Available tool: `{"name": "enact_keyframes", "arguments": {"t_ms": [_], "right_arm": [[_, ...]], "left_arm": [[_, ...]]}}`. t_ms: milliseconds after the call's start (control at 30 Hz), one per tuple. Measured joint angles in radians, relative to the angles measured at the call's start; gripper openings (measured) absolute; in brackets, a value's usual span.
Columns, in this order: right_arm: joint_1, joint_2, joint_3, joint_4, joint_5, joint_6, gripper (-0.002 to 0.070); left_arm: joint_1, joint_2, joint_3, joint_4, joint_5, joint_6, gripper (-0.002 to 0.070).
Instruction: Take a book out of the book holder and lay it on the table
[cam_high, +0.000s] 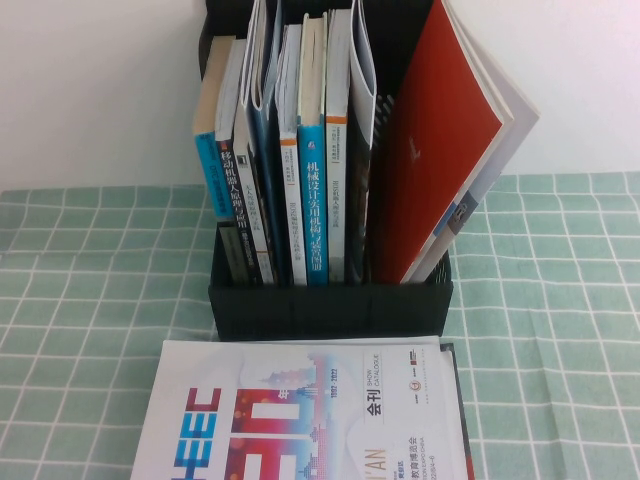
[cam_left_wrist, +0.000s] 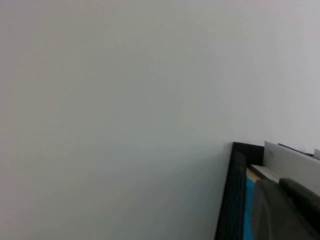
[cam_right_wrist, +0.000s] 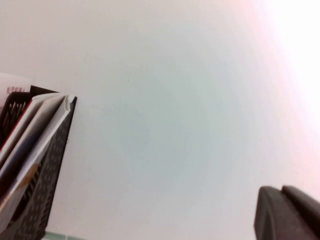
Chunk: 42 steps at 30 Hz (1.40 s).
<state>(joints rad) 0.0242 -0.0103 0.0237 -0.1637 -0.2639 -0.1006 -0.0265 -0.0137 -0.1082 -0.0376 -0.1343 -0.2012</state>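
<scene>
The black book holder (cam_high: 330, 305) stands upright at the middle of the table (cam_high: 80, 300), its slots filled with several upright books. A red-covered book (cam_high: 440, 150) leans in its right slot. The white-covered book with the tan band stands among them. Neither gripper shows in the high view. My left gripper (cam_left_wrist: 279, 182) is shut and empty, up beside the holder's left wall (cam_left_wrist: 235, 190). My right gripper (cam_right_wrist: 281, 189) is shut and empty, off to the right of the holder's perforated side (cam_right_wrist: 45, 190), facing the wall.
A white magazine (cam_high: 300, 420) with big blue-and-red letters lies flat on the cloth just in front of the holder, over a dark-edged book (cam_high: 458, 400). A pale wall (cam_high: 90, 90) rises behind the holder. Green checked cloth shows on both sides.
</scene>
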Motion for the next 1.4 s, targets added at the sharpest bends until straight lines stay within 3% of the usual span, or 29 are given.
{"name": "enact_keyframes", "arguments": {"t_ms": [133,433,533,667,800,900,1033,1267,1400], "right_arm": [[0.000,0.000,-0.079,-0.001,0.096,-0.012,-0.0001],[0.000,0.139,-0.336,-0.003,0.354,-0.020,-0.0001],[0.000,0.240,-0.391,-0.005,0.371,-0.020,-0.0001],[0.000,0.369,-0.421,-0.002,0.330,-0.020,-0.0001],[0.000,0.469,-0.422,0.002,0.227,0.006,-0.0001],[0.000,0.525,-0.422,-0.027,0.151,0.063,-0.0001],[0.000,0.590,-0.422,-0.196,0.073,0.220,-0.0001],[0.000,0.738,-0.423,-0.662,-0.228,0.590,-0.0001],[0.000,0.839,-0.423,-0.760,-0.344,0.690,-0.0001]], "left_arm": [[0.000,0.066,-0.176,0.002,0.202,-0.010,-0.0002],[0.000,0.447,-0.533,-0.087,0.433,0.042,-0.0002],[0.000,0.584,-0.641,-0.259,0.491,0.201,-0.0002],[0.000,0.769,-0.744,-0.683,0.575,0.621,-0.0002],[0.000,0.902,-0.804,-1.073,0.673,0.918,-0.0002],[-0.035,0.975,-0.825,-1.188,0.660,1.031,-0.0002],[-0.161,1.059,-0.849,-1.185,0.559,1.097,-0.0003],[-0.486,1.204,-0.912,-1.151,0.354,1.106,-0.0002],[-0.644,1.314,-0.979,-1.144,0.258,1.112,-0.0002]]}}
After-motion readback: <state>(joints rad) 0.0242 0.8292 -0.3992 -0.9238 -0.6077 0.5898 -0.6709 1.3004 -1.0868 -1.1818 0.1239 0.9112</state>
